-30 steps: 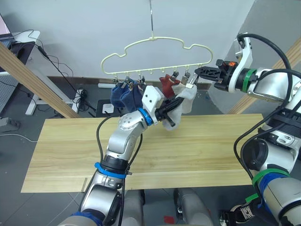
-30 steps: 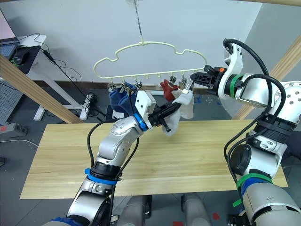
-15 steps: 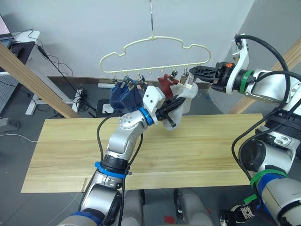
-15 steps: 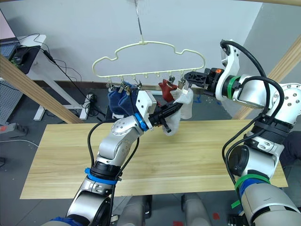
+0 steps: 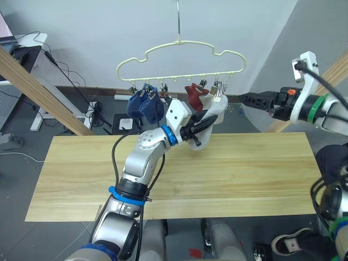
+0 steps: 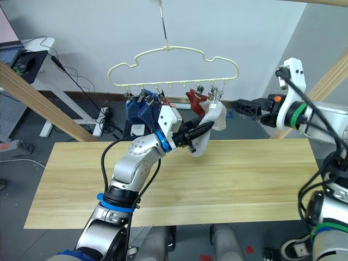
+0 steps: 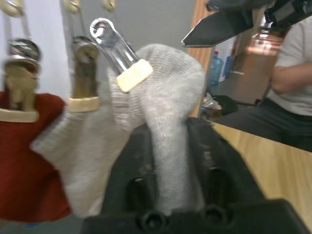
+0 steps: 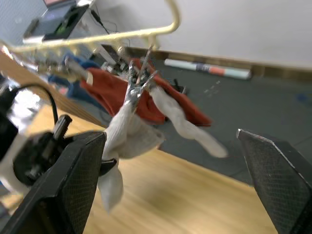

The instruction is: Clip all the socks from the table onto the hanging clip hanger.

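Clip hanger point(image 5: 179, 60) hangs by its hook above table point(image 5: 244, 179) far edge. Clipped left to right: blue socks point(image 5: 145, 107), rust red sock point(image 5: 194, 95), light grey socks point(image 5: 209, 117).

A pale-yellow clip hanger point(image 5: 179, 60) hangs by its hook above the far edge of the wooden worktop point(image 5: 244, 174). Along its bar, from the robot's left, hang blue socks point(image 5: 144, 107), a rust red sock point(image 5: 193, 93) and two light grey socks point(image 5: 213, 111). The left claw point(image 5: 202, 124) is raised to one grey sock, its black fingers opening around the fabric below the clip. The right claw point(image 5: 246, 99) hangs in the air to the right of the hanger, apart from the socks, pointing toward them.
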Robot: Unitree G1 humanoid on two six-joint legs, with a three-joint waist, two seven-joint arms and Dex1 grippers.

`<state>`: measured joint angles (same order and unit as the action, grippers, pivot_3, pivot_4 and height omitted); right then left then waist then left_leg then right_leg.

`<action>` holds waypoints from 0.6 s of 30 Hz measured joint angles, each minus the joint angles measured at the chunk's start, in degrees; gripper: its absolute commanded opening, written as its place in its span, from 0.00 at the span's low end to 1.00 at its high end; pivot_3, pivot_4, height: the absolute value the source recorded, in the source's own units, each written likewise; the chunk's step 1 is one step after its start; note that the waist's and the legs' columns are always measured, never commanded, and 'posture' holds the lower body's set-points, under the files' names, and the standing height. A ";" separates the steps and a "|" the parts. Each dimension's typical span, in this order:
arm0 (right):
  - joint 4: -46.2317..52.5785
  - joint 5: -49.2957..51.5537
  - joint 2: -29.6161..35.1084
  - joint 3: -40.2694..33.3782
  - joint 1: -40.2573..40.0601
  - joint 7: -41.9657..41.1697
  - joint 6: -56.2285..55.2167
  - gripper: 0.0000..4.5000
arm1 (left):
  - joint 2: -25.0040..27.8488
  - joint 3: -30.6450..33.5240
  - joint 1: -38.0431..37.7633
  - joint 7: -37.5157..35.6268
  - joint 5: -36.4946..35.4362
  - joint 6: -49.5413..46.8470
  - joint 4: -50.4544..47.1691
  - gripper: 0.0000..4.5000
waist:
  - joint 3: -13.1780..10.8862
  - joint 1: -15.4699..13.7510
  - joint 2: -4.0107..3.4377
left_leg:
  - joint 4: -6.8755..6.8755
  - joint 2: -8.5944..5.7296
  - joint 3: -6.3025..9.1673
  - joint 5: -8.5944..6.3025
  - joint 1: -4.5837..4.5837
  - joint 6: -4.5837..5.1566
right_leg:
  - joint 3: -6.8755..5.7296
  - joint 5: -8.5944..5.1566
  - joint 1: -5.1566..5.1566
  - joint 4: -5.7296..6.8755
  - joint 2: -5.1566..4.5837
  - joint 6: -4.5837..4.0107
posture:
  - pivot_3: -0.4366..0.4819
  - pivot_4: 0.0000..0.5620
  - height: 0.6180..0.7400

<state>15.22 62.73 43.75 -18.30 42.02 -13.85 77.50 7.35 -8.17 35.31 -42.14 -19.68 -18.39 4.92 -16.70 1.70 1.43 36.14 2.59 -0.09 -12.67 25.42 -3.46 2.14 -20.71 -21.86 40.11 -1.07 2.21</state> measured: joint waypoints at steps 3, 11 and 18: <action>5.58 -6.71 3.46 5.18 -7.79 -8.14 -9.47 1.00 | 1.63 -0.04 -0.38 -1.40 -1.07 -3.09 -0.47 0.68 | 0.00 0.05 0.00 | -0.01 0.01 0.00 0.00 0.04 -0.01 | -0.01 0.00 0.01 -0.08 0.05 0.00 | 0.46 0.52 1.00; 10.09 -23.99 4.06 11.42 -24.51 -18.01 -31.94 1.00 | 18.65 5.10 -14.82 -5.87 -3.62 -9.98 -10.37 1.00 | 0.00 -0.02 0.00 | 0.00 0.20 0.20 0.01 -0.01 -0.02 | -0.02 0.00 0.06 -0.05 -0.06 0.00 | 0.52 0.52 1.00; 7.92 -34.15 2.73 13.00 -33.06 -21.70 -44.72 1.00 | 31.34 12.43 -28.47 -3.57 -1.41 -12.76 -16.46 1.00 | -0.06 -0.48 -0.01 | 0.18 0.12 0.89 -0.04 -0.40 0.11 | -0.13 0.07 0.62 -0.06 -0.17 0.10 | 0.58 0.51 1.00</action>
<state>23.14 28.58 46.48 -5.29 8.96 -35.56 32.78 38.69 4.26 6.83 -45.71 -21.09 -31.15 -11.53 -16.76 1.22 1.42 36.32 2.71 0.81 -12.71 25.02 -3.35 2.02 -20.63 -21.25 40.05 -1.24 2.32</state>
